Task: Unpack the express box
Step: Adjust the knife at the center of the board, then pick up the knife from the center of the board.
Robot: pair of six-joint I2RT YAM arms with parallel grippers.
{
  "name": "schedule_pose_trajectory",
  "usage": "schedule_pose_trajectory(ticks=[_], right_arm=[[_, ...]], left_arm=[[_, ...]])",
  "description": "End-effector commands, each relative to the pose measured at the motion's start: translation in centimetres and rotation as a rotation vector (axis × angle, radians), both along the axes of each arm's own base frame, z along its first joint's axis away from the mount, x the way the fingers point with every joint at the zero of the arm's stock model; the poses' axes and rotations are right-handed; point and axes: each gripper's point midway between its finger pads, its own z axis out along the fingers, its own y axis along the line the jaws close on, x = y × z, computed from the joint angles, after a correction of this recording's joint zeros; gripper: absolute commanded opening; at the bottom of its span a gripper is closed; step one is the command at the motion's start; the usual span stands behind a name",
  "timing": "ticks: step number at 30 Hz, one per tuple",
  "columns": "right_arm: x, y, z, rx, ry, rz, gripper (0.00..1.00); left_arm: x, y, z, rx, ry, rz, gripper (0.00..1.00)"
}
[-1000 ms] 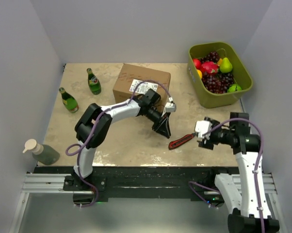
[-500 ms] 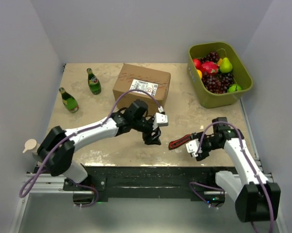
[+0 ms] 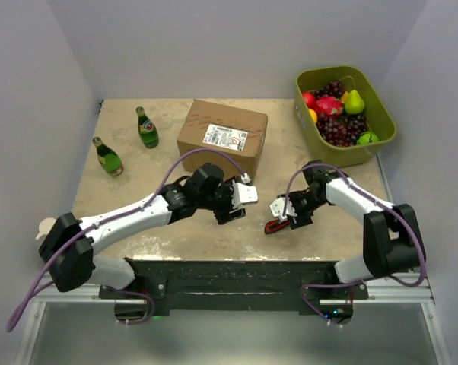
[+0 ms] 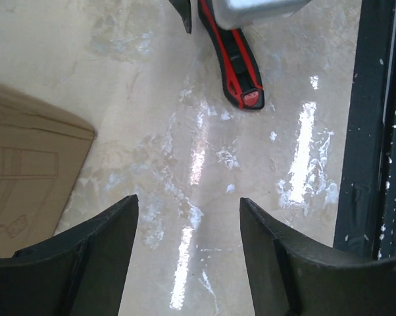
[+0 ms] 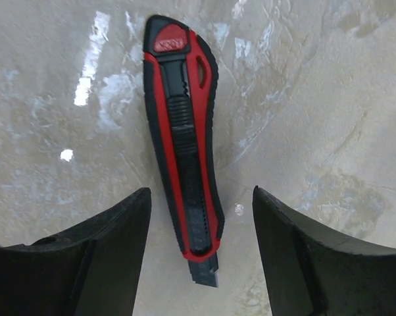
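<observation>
Express box (image 3: 222, 137) sits at the back-middle of the table (image 3: 290, 171), flaps shut and white label up. Contents not visible. Olive tub (image 3: 341, 157) is in the back-right corner, well apart from the box. It holds dark grapes (image 3: 337, 128), 1 green pear (image 3: 354, 101), 1 pink dragon fruit (image 3: 329, 106) and 1 green apple (image 3: 367, 138), plus red and orange fruit, partly hidden. 2 green bottles (image 3: 146, 128) stand left of the box. Red-black utility knife (image 5: 183, 138) lies flat near the front edge. Right gripper (image 5: 201, 250) is low over it, fingers spread, 1 each side of the blade end. Gaps are visible, no pinch. Left gripper (image 4: 188, 263) is near the box's front side, fingers spread, nothing between them.
</observation>
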Motion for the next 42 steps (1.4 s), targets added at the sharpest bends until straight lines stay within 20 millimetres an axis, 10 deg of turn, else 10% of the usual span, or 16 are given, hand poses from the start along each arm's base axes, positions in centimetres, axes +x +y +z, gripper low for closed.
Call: schedule_pose_trajectory(ticks=[1,8,14,16,25,42], right_arm=[[1.7,-0.6,-0.6,-0.080,0.021,-0.032,0.63],[0.1,-2.0,-2.3,-0.185,0.105,0.021,0.52],[0.5,0.0,-0.4,-0.138,0.266,-0.081,0.13],[-0.6,0.8,1.2,-0.117,0.388,-0.111,0.09],[-1.0,3.3,6.0,-0.062,0.668,-0.197,0.08],[-1.8,4.7,7.3,-0.003,0.726,-0.259,0.08]], left_arm=[[0.7,0.4,3.2,-0.056,-0.136,0.013,0.68],[-0.3,-0.4,4.8,-0.112,-0.310,-0.060,0.69],[-2.2,-3.0,3.2,-0.136,-0.480,-0.213,0.72],[-2.2,-3.9,2.4,-0.125,-0.508,-0.252,0.90],[-1.4,-6.6,2.7,-0.156,-0.651,-0.305,1.00],[0.6,-10.0,-0.5,-0.082,-0.762,-0.397,0.91]])
